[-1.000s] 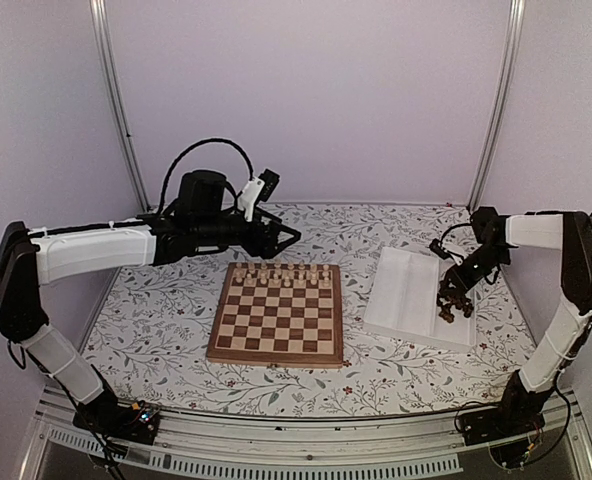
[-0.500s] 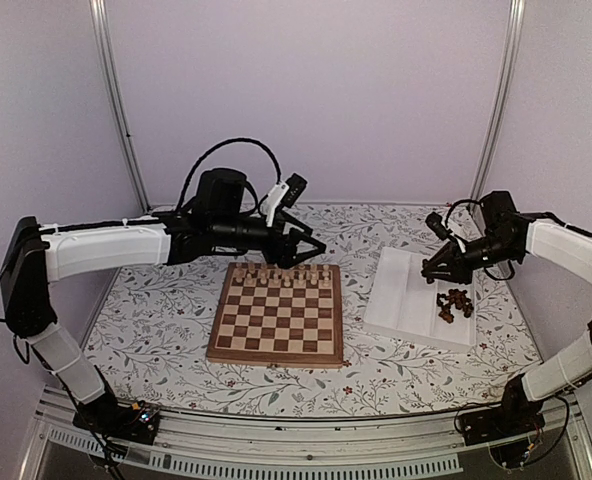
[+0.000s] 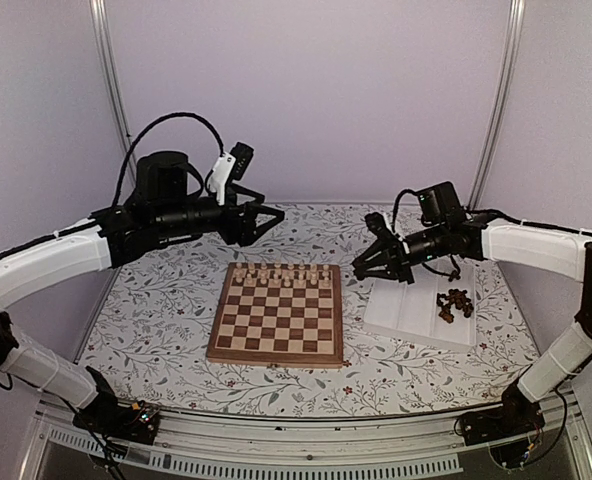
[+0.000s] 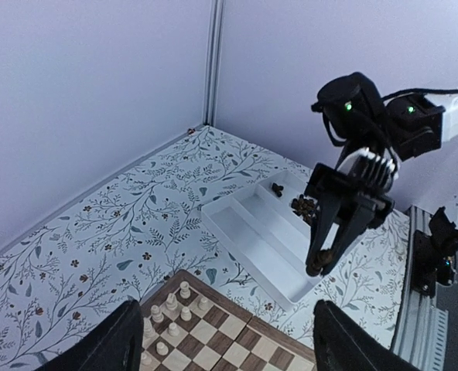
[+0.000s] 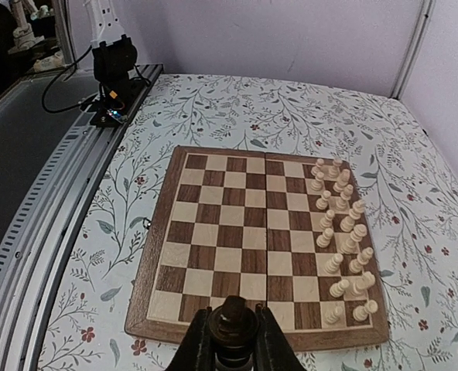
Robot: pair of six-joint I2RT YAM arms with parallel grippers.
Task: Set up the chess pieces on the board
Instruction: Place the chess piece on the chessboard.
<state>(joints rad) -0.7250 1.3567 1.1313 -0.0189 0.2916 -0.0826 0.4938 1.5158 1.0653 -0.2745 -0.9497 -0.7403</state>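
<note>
Although the flowered table (image 3: 156,330) itself looks unchanged, both arms have moved over it in the last second. The left arm had been stretched above the far edge of the board and has drawn back to the left. The right arm has risen from the white tray (image 3: 408,310) and swung toward the board (image 3: 276,318). That board lies mid-table, its two far rows filled with pale chessmen (image 3: 281,273) and every other square bare, so none of the dark side is set up yet. The tray lies just to the board's right, and the waiting chess pieces (image 3: 454,303) sit heaped toward its right side. The left gripper (image 3: 271,220) hangs with its jaws spread wide and nothing between them. The right gripper (image 3: 359,272) hovers between the tray and the board's far right corner, pinched almost closed on a single dark piece (image 5: 233,313). The piece's rounded top shows between the fingers in the wrist view, though its kind cannot be told. The lift suggests that a pick is done and the carry is under way. The piece most likely belongs in the empty near rows, so it has to cross the board and be set down upright.
</note>
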